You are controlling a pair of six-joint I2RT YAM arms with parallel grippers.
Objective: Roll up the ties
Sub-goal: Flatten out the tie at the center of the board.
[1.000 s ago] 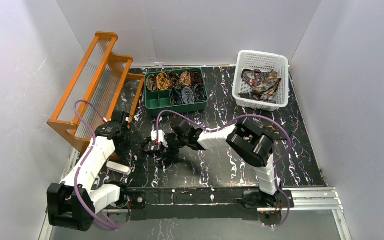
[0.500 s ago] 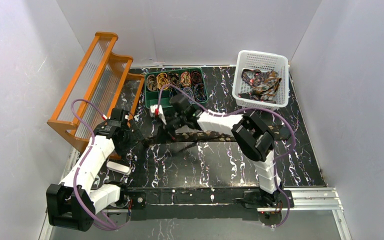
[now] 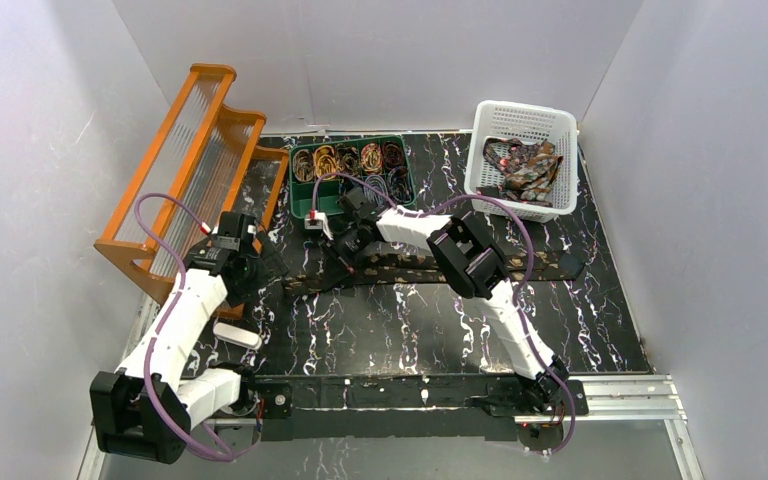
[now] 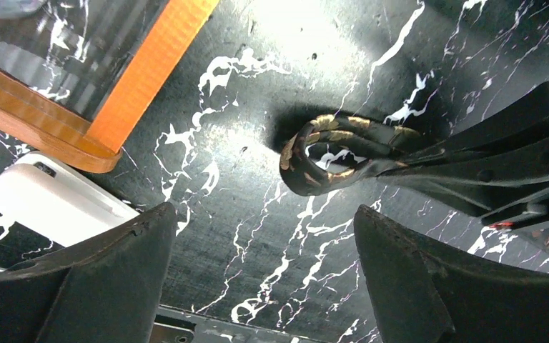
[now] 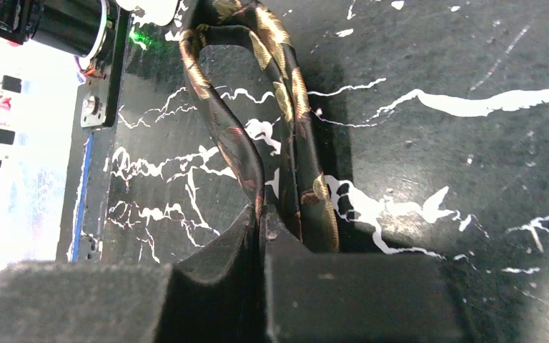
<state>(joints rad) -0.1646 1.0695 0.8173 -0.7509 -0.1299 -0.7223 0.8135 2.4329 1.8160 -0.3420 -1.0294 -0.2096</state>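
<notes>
One tie (image 3: 400, 270), dark with gold pattern, lies stretched left to right across the black marbled table. Its left end is bent into a small open loop (image 4: 329, 153) (image 5: 243, 93). My right gripper (image 5: 261, 214) (image 3: 338, 268) is shut on one strand of that loop, low over the table. The other strand runs just beside its right finger. My left gripper (image 4: 264, 221) (image 3: 265, 275) hovers left of the loop, wide open with nothing between its fingers. Several rolled ties fill a green tray (image 3: 305, 208), and loose ties lie in a white basket (image 3: 480, 150).
An orange rack (image 3: 195, 160) stands along the left side, close to my left arm. A small white block (image 3: 237, 335) (image 4: 50, 207) lies on the table beside the left gripper. Purple cables arc over both arms.
My right gripper closed on the tie's end and moved a little toward the back of the table; the tie still lies stretched out. My left gripper opened wider, staying in place.
</notes>
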